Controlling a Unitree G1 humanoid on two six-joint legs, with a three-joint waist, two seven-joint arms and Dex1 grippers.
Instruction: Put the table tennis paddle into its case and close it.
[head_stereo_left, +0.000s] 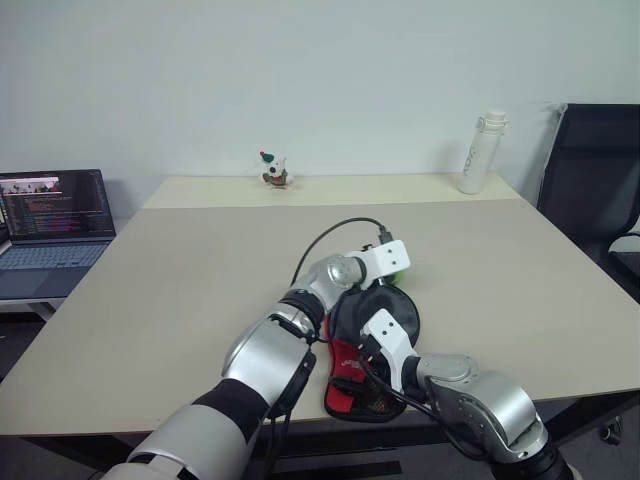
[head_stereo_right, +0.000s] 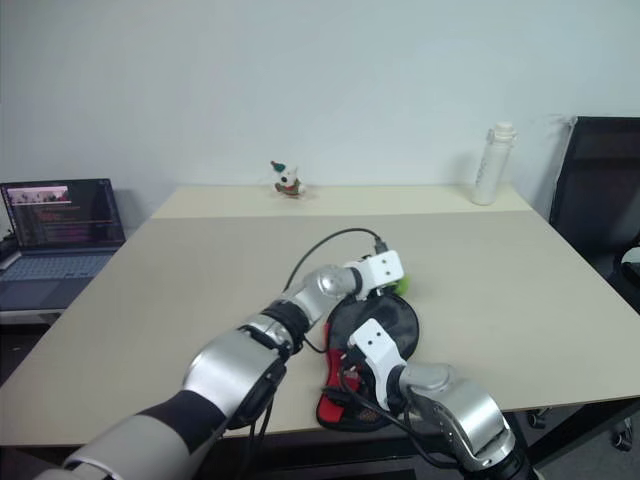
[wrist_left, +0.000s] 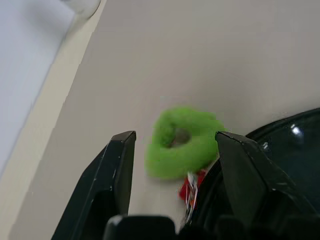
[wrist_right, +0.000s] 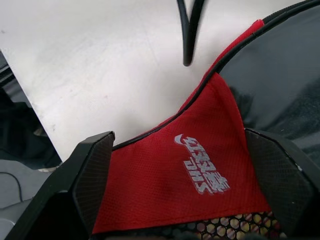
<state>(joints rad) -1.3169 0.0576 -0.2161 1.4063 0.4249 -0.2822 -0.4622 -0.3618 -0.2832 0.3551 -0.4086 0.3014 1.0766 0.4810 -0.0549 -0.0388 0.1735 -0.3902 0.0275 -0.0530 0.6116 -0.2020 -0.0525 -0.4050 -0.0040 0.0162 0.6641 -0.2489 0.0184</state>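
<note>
tabletop (head_stereo_left: 180, 290): pale beige – wide, against a white wall
laptop (head_stereo_left: 52, 225): open, screen lit, on a lower surface off the left edge
figurine (head_stereo_left: 274, 171): small, at far edge
bottle (head_stereo_left: 481, 152): white, upright, far right corner
chair (head_stereo_left: 592, 180): black – beyond right edge
green ring (wrist_left: 182, 142): fuzzy, lying flat

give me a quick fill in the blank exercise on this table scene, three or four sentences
1. The small fuzzy ring lying between the left hand's fingers is ____ in colour.
2. The lower panel of the case bearing the white logo is ____.
3. The white bottle stands ____ at the table's far edge.
4. On a side desk to the robot's left sits an open ____.

Missing words: green; red; upright; laptop
</note>
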